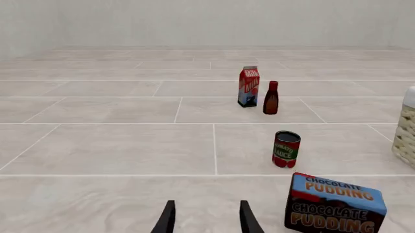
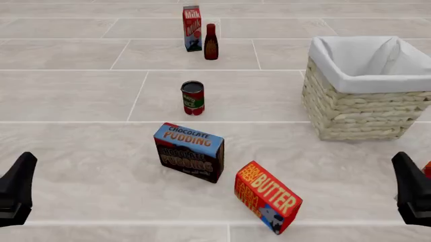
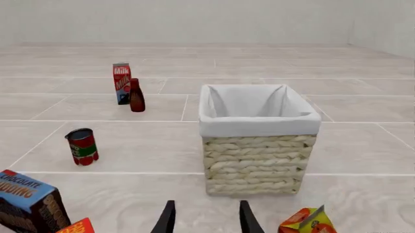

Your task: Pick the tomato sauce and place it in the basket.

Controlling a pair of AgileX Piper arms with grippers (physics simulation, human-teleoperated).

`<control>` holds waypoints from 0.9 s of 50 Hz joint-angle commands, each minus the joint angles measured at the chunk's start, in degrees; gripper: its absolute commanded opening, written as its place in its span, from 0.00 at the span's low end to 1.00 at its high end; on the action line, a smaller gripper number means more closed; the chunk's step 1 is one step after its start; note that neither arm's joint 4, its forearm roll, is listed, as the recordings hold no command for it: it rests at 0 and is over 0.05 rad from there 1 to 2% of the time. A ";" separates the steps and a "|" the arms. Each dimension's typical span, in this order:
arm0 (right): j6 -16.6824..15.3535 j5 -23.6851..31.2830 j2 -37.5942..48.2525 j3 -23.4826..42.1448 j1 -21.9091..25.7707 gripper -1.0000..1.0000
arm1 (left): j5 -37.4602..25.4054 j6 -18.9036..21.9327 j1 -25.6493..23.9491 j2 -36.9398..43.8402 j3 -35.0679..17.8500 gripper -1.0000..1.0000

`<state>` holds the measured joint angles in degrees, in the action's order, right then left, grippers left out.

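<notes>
The tomato sauce (image 2: 193, 98) is a small red can with a green band and a dark metal top, standing upright in the middle of the table; it also shows as the can (image 1: 286, 149) (image 3: 82, 146) in both wrist views. At the right stands the basket (image 2: 357, 113) (image 3: 256, 162), pale wicker with a white cloth lining and nothing visible inside; its edge (image 1: 406, 131) shows in the left wrist view. My left gripper (image 2: 17, 191) (image 1: 206, 216) is open at the near left, well short of the can. The right gripper (image 2: 411, 194) (image 3: 206, 216) is open at the near right, in front of the basket.
A milk carton (image 2: 193, 28) and a dark red-brown bottle (image 2: 211, 42) stand at the back. A chocolate pudding box (image 2: 190, 151) sits just nearer than the can, and a butter box (image 2: 268, 196) lies nearer still. An orange carton (image 3: 308, 222) sits by the right gripper.
</notes>
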<state>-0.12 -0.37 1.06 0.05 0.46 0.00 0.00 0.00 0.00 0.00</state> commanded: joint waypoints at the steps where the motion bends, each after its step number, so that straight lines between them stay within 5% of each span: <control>1: 0.50 -0.92 1.09 0.04 -0.37 1.00 | 0.00 0.00 0.00 0.00 0.00 1.00; 13: -0.10 -0.29 0.88 0.07 -0.23 1.00 | 0.00 0.00 0.00 0.00 0.00 1.00; 31: 0.19 -13.47 15.65 0.87 1.56 1.00 | 0.00 0.00 0.00 0.00 0.00 1.00; 45: 0.08 -16.68 20.49 2.24 3.64 1.00 | 0.00 0.00 0.00 0.00 0.00 1.00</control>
<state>0.16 -13.93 17.34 1.44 2.97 0.00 0.00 0.00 0.00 0.00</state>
